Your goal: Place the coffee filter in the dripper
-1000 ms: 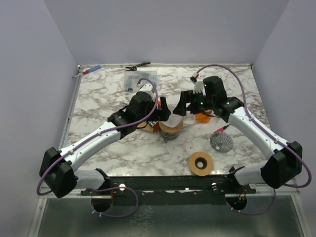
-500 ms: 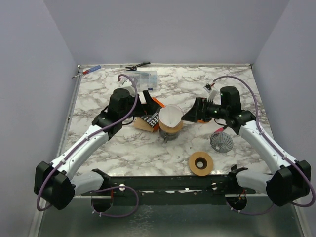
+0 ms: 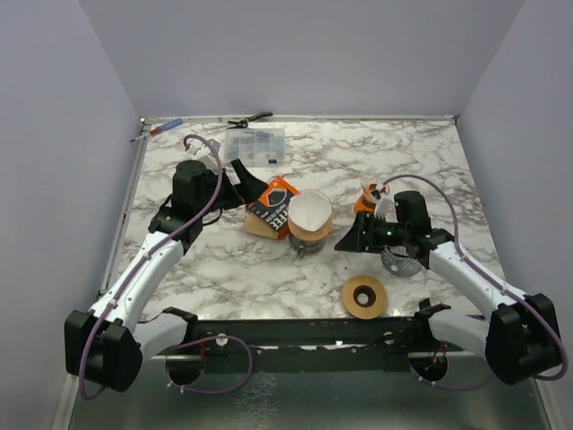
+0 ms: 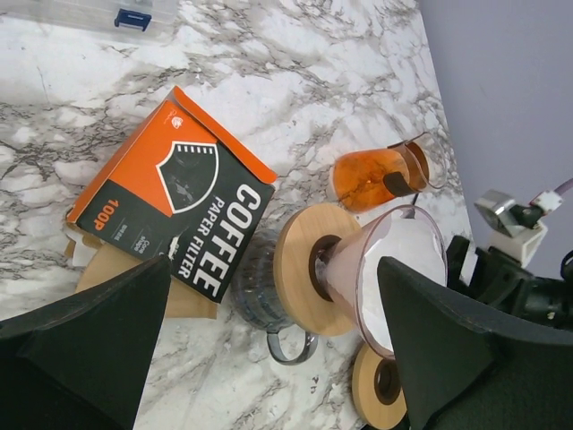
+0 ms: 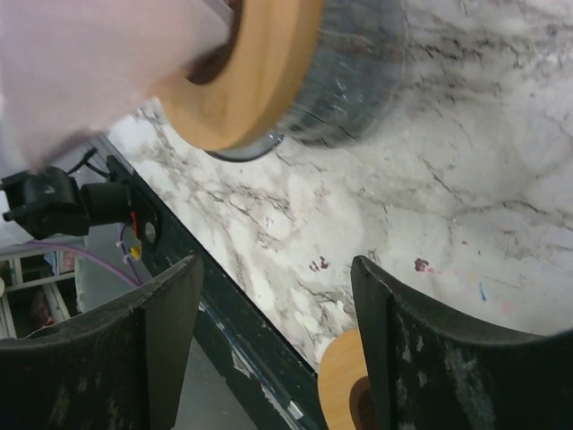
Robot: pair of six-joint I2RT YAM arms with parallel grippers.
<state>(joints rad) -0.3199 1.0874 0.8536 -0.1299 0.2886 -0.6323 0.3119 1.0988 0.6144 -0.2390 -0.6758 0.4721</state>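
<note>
The white paper coffee filter [image 3: 307, 210] sits inside the pink see-through dripper [image 3: 311, 219], which stands on a wooden collar over a grey mug at the table's middle. In the left wrist view the filter [image 4: 414, 255] lines the dripper cone [image 4: 358, 278]. My left gripper [image 3: 243, 176] is open and empty, left of the dripper, over the orange-and-black filter box [image 3: 271, 205]. My right gripper [image 3: 350, 240] is open and empty, right of the dripper and low over the table. In the right wrist view the mug [image 5: 354, 81] and collar show beyond the open fingers [image 5: 157, 349].
An orange glass server [image 3: 366, 201] stands right of the dripper. A wire mesh cone [image 3: 402, 261] lies under my right arm. A wooden ring [image 3: 364, 296] lies near the front edge. A clear parts box [image 3: 255, 143], pliers [image 3: 249, 118] and a screwdriver [image 3: 159, 129] lie at the back.
Both grippers have drawn away from the dripper: the left back and to the left, the right toward the near right. The filter stays in the dripper.
</note>
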